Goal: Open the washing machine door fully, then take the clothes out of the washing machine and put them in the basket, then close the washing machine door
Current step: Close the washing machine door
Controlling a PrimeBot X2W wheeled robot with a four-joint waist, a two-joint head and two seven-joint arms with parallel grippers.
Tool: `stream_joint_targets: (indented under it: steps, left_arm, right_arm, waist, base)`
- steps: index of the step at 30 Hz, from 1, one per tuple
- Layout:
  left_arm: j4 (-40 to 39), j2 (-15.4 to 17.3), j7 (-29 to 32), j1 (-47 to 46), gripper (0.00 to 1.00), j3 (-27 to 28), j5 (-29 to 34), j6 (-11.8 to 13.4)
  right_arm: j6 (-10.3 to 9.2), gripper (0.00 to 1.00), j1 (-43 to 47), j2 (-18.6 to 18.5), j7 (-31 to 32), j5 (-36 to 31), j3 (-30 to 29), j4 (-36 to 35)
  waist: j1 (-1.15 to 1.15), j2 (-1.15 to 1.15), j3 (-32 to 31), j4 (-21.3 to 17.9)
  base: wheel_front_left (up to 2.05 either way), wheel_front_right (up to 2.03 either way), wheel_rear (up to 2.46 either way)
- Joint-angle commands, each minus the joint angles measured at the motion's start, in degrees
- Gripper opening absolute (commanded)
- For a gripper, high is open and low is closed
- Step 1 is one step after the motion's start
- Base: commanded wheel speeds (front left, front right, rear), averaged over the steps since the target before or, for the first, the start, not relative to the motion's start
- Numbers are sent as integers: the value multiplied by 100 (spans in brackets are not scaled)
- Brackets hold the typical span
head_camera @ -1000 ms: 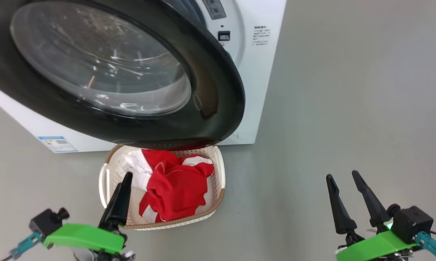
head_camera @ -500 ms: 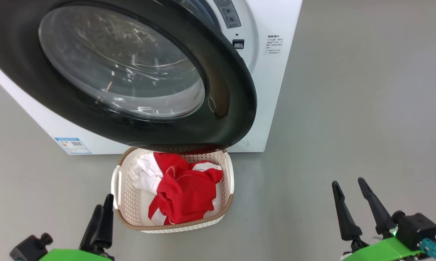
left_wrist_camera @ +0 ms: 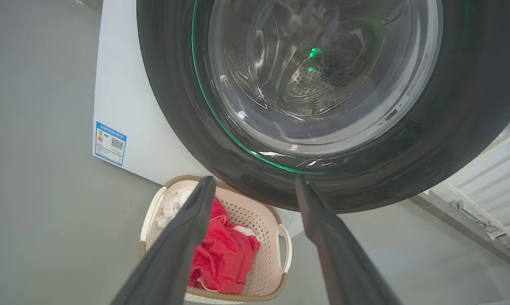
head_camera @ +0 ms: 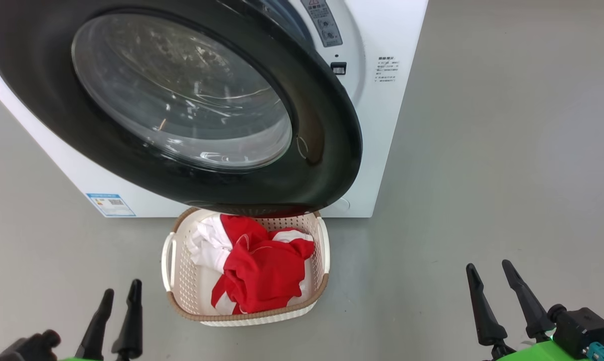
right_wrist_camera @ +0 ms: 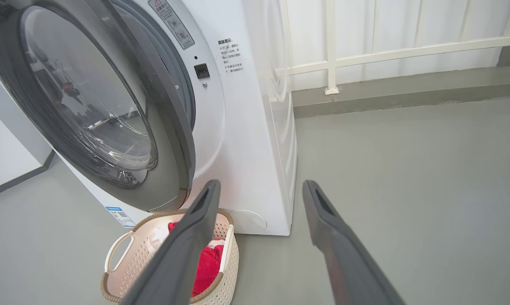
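The head view looks down from high in front of the washer (head_camera: 382, 125), with the basket (head_camera: 247, 317) at centre. The left wrist view sits close before the washer, tilted down at the door (left_wrist_camera: 471, 106). The right wrist view stands farther back, off the washer's front corner, facing it aslant. All three share door and basket.

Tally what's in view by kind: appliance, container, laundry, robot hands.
Washing machine: 1
Basket: 1
Pile of red-and-white clothes in the basket: 1 (separate pieces can't be counted)
Hands: 2, left hand and right hand, both open
Total: 5
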Motion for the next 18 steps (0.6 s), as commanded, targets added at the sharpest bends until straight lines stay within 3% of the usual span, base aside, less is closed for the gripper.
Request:
stream_joint_targets:
  steps: [1, 10, 18]
  left_arm:
    - [-156, 69, -70, -10, 100, 269, 374, -33]
    - [-469, -240, -70, 170, 100, 689, 2320, -33]
    - [-891, -581, -70, 360, 100, 1058, 3090, -33]
  right_arm:
    - [42, 100, -31, -56, -36, -75, 83, -154]
    - [42, 100, -22, -53, -36, -71, 33, -188]
    - [42, 100, -34, -50, -36, -65, -4, -223]
  waist:
    - [0, 0, -19, 0]
    - [0, 0, -22, -2]
    - [0, 0, -51, -50]
  base:
    - [0, 0, 0]
    - [0, 0, 0]
    - [0, 0, 0]
